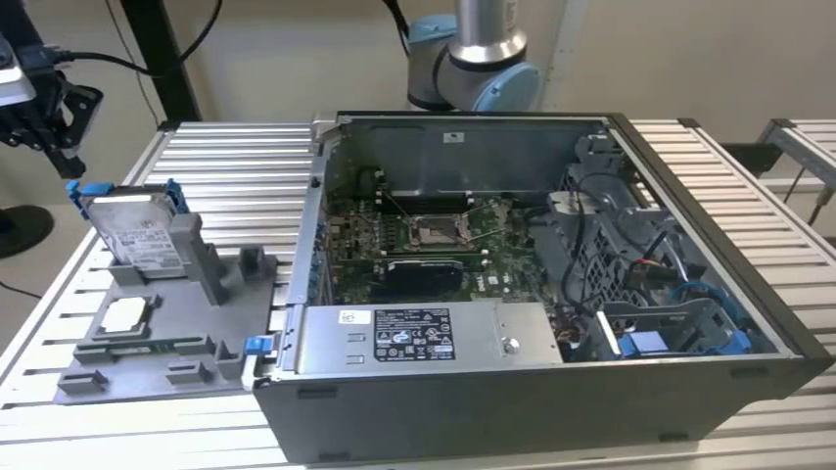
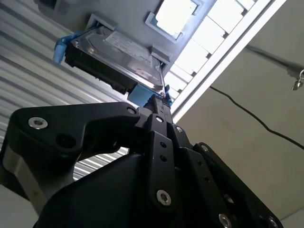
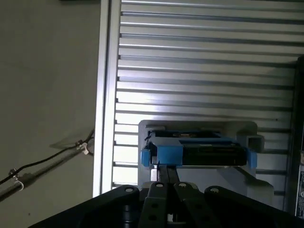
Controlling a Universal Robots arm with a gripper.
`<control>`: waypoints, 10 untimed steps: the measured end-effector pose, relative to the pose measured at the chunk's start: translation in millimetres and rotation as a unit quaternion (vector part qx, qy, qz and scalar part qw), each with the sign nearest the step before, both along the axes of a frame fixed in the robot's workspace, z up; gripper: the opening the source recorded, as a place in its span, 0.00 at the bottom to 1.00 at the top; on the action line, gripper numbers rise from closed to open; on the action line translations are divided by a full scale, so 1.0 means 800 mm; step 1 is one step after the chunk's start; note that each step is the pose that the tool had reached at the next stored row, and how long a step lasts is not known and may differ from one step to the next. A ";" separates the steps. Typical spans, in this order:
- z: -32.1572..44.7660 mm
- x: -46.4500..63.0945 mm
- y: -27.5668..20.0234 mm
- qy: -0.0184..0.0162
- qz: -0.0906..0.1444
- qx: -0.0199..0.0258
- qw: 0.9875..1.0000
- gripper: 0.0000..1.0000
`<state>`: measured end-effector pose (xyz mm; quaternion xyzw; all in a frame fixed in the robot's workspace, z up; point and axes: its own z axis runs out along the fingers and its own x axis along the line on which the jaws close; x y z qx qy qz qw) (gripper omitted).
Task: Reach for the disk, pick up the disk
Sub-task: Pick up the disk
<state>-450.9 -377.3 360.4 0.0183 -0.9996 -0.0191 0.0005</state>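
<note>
In grey holder slot: disk upright; end effector near, fingers pressed together, empty.

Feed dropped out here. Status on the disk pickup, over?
Gripper shut, empty, above and apart from the disk. Disk upright in its grey holder, beside the open case. Nothing in between.

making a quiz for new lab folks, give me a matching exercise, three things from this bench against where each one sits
1 silver-grey metal hard drive with blue plastic bracket
2 small flat silver square chip
3 large grey box with black-and-white sticker

a inside the open dark computer case
b standing on edge in the grey plastic fixture
c lying flat on that fixture

Pairs: 1-b, 2-c, 3-a
</note>
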 end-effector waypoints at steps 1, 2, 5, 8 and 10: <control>0.0000 0.000 -0.0019 0.000 0.001 0.000 1.000 0.00; -0.0001 0.001 -0.0032 0.000 0.002 0.000 1.000 0.00; -0.0003 0.007 -0.0051 0.000 0.007 0.000 1.000 0.00; -0.0006 0.013 -0.0055 0.000 0.011 0.000 1.000 0.00; -0.0006 0.013 -0.0055 0.000 0.012 0.000 1.000 0.00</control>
